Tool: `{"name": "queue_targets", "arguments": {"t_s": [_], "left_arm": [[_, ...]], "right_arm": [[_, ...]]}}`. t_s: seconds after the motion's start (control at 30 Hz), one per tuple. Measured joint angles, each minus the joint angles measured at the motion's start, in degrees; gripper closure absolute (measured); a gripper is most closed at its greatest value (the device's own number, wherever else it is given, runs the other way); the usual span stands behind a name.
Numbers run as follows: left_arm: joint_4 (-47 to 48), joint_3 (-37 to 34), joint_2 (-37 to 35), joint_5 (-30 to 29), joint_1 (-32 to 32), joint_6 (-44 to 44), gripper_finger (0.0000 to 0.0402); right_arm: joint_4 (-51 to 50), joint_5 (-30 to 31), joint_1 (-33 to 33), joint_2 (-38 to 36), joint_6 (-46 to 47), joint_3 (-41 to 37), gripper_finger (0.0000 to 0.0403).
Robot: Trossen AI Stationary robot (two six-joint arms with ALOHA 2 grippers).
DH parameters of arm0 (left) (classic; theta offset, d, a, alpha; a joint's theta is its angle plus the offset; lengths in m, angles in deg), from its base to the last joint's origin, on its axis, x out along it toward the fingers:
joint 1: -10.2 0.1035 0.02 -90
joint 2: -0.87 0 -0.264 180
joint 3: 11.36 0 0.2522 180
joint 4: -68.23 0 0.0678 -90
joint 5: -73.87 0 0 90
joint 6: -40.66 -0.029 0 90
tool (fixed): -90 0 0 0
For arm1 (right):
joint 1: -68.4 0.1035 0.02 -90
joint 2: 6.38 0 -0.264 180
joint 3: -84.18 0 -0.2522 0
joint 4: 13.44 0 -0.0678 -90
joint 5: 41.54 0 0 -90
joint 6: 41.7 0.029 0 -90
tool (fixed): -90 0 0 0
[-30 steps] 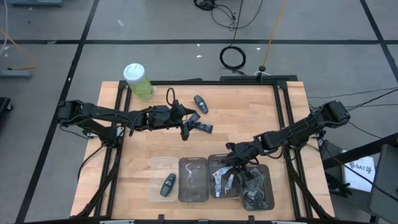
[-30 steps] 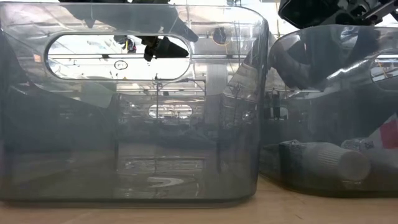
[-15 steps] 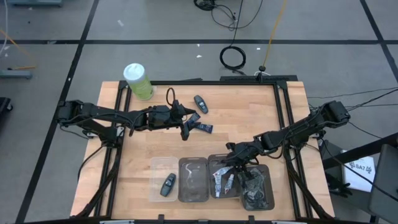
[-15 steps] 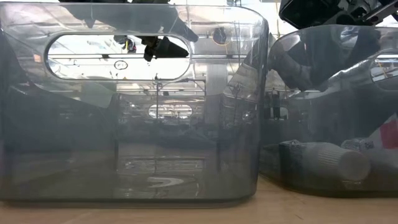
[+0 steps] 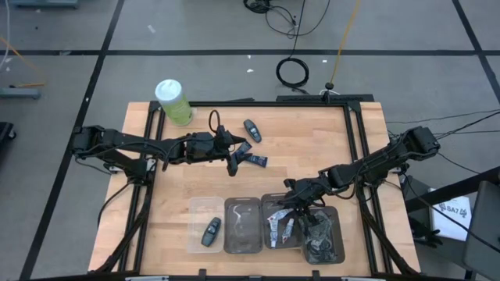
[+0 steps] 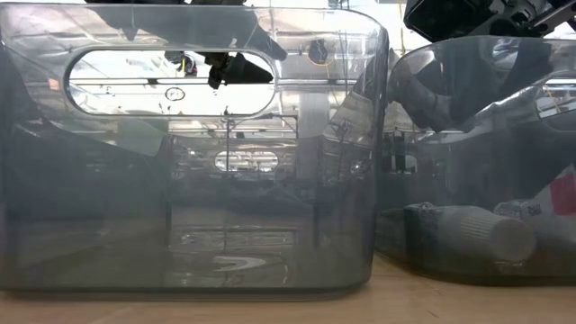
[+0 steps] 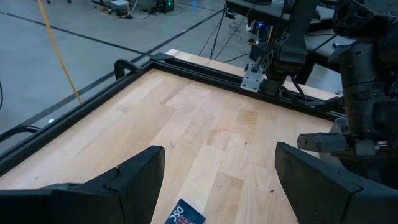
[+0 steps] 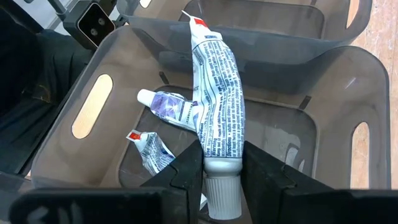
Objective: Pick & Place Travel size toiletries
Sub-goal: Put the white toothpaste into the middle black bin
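My right gripper (image 8: 222, 171) pinches a white printed tube (image 8: 217, 102) above the smoky plastic bin (image 8: 81, 93); my left gripper (image 7: 214, 180) hangs open over the table (image 7: 211, 124).

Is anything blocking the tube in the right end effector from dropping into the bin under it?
Nothing visible does. The right end effector holds the white tube over the open grey bin, where only two smaller tubes lie on the floor.

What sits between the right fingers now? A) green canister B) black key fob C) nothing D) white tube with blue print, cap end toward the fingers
D: in the right wrist view the white tube sits between the right gripper fingers, over a grey bin.
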State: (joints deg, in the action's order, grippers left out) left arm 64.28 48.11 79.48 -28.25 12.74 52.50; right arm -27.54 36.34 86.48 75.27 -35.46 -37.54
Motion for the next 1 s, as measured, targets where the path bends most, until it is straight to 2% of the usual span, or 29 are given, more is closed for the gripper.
{"name": "queue_targets", "arguments": {"t_s": [0.5,0.83,1.0], "left_arm": [[-0.01,0.00,0.00,0.01,0.00,0.28,0.0107],[-0.02,0.00,0.01,0.02,-0.01,0.55,0.0107],[-0.04,0.00,0.00,0.02,-0.02,0.89,0.0107]], "right_arm": [[0.81,0.00,-0.02,0.00,0.00,0.00,0.0305],[2.24,-0.01,-0.98,-0.11,0.10,0.00,0.0264],[1.58,0.02,-2.65,-2.71,-0.02,0.00,0.0253]]}}
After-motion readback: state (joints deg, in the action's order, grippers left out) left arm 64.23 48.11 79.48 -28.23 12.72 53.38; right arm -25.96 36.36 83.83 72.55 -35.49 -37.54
